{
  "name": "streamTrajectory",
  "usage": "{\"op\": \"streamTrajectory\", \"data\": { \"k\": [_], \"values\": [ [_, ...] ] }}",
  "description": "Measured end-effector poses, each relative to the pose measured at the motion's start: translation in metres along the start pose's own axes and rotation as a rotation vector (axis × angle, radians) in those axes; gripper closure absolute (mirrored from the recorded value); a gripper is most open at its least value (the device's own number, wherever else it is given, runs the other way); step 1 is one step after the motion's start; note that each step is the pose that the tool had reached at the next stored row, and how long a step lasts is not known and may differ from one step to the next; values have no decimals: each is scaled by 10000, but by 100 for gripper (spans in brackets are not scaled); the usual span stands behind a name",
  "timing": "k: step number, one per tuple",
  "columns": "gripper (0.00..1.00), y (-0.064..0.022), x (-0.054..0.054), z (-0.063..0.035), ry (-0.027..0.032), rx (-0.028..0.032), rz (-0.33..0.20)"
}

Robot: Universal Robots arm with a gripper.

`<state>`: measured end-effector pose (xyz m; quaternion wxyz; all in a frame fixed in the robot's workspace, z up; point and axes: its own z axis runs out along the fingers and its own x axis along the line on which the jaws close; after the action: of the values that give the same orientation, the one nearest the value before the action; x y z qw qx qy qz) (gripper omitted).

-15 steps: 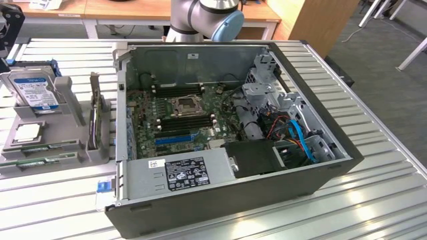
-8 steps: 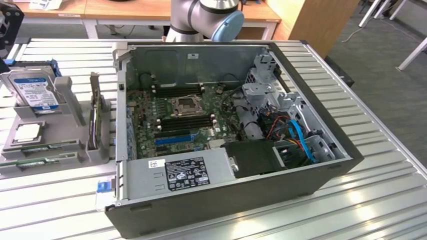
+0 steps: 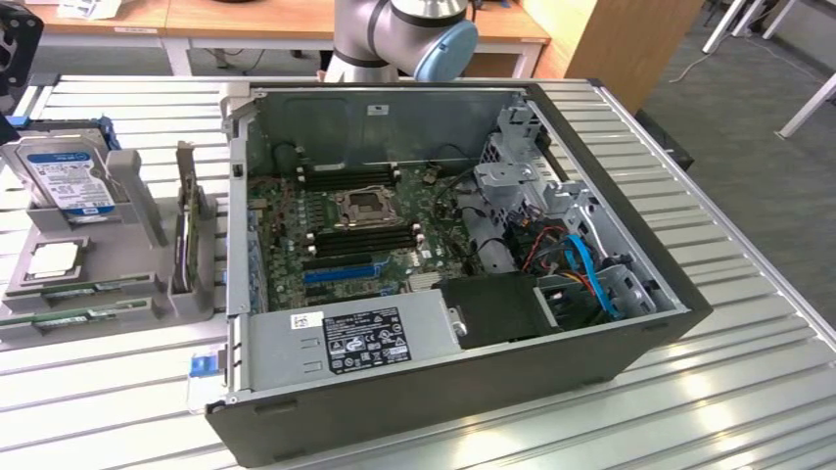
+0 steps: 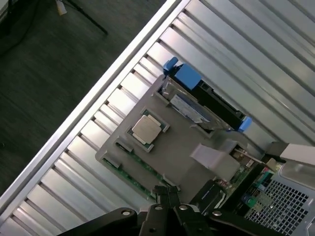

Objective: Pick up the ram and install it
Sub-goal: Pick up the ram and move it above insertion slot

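Gripper [image 4: 166, 192] hangs shut and empty by the grey holder's [image 4: 182, 152] edge; reaching the ram [image 4: 132, 173] there wants square, centred alignment.

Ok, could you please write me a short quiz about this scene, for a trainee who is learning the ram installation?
1. True or false: the hard drive carries a blue label.
2. Where does each ram stick lie now? A) in the grey holder B) inside the computer case C) in the gripper
3. In the exterior view, on which side of the computer case does the grey holder stand?

Key
1. True.
2. A. Both sticks lie along the holder's edge; the gripper is shut and holds nothing.
3. On the exterior view's left.
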<state>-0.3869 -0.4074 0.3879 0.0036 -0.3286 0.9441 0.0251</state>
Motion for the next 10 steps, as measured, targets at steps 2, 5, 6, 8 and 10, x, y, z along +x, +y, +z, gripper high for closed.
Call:
{"op": "streamTrajectory", "data": {
  "k": [2,5,6,8,10],
  "values": [
    [90,0,0,0,17,-8,-376],
    [90,0,0,1,41,-21,-915],
    [90,0,0,2,50,-25,-1094],
    [90,0,0,2,66,-34,-1470],
    [90,0,0,3,82,-42,-1829]
  ]
}}
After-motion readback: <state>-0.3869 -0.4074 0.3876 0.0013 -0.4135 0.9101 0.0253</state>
